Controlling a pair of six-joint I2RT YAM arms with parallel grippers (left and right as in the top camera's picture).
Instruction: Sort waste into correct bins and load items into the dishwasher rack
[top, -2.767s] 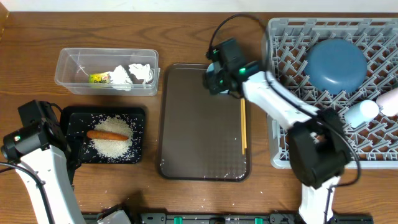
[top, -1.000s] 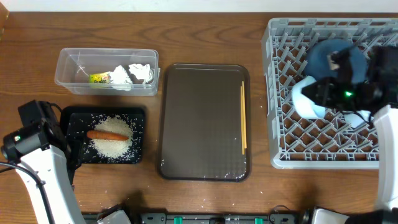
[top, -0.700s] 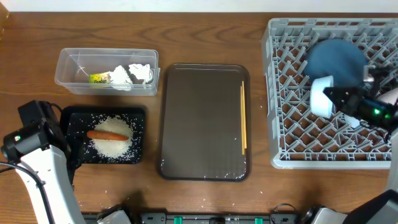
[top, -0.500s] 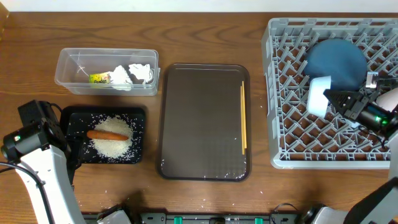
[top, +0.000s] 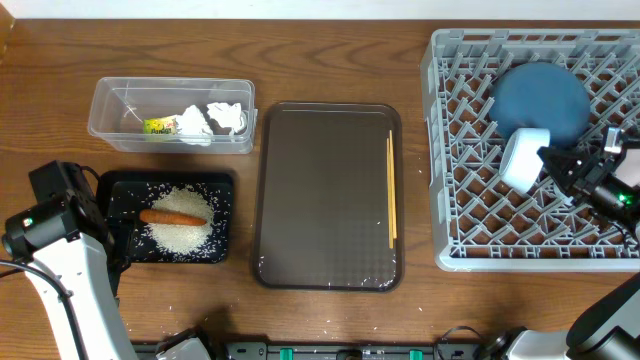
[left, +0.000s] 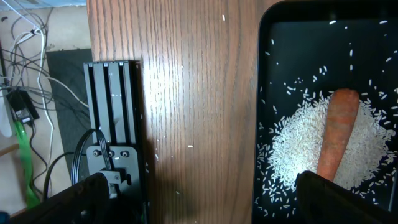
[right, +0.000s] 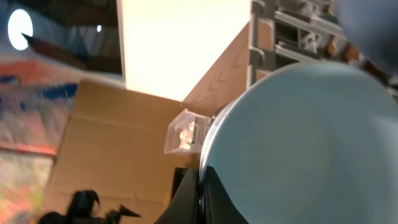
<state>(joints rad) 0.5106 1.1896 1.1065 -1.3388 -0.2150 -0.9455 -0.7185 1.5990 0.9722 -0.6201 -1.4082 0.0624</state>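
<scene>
My right gripper (top: 548, 162) is shut on the rim of the small light-blue bowl (top: 523, 158), holding it tilted on edge over the grey dishwasher rack (top: 450, 150), just below the dark-blue dish (top: 540, 100). The right wrist view is mostly filled by the bowl (right: 311, 137), its rim pinched between my fingers (right: 186, 199). The chopsticks (top: 391, 200) lie on the brown tray (top: 325, 200). Rice (top: 180, 235) and a carrot (top: 172, 216) sit in the black tray (top: 225, 215). Tissues (top: 225, 116) and a wrapper (top: 158, 126) lie in the clear tub (top: 110, 100). My left gripper (left: 199, 208) hangs open beside the black tray (left: 264, 93).
The left arm (top: 55, 215) stands at the table's front left corner, over the table edge. A black mount and cables (left: 109, 124) lie beyond that edge. A cardboard box (right: 112, 143) shows behind the table in the right wrist view.
The right arm carried the bowl from the brown tray across to the rack. In the last second it shifted it slightly right and down. The left arm has not moved.
</scene>
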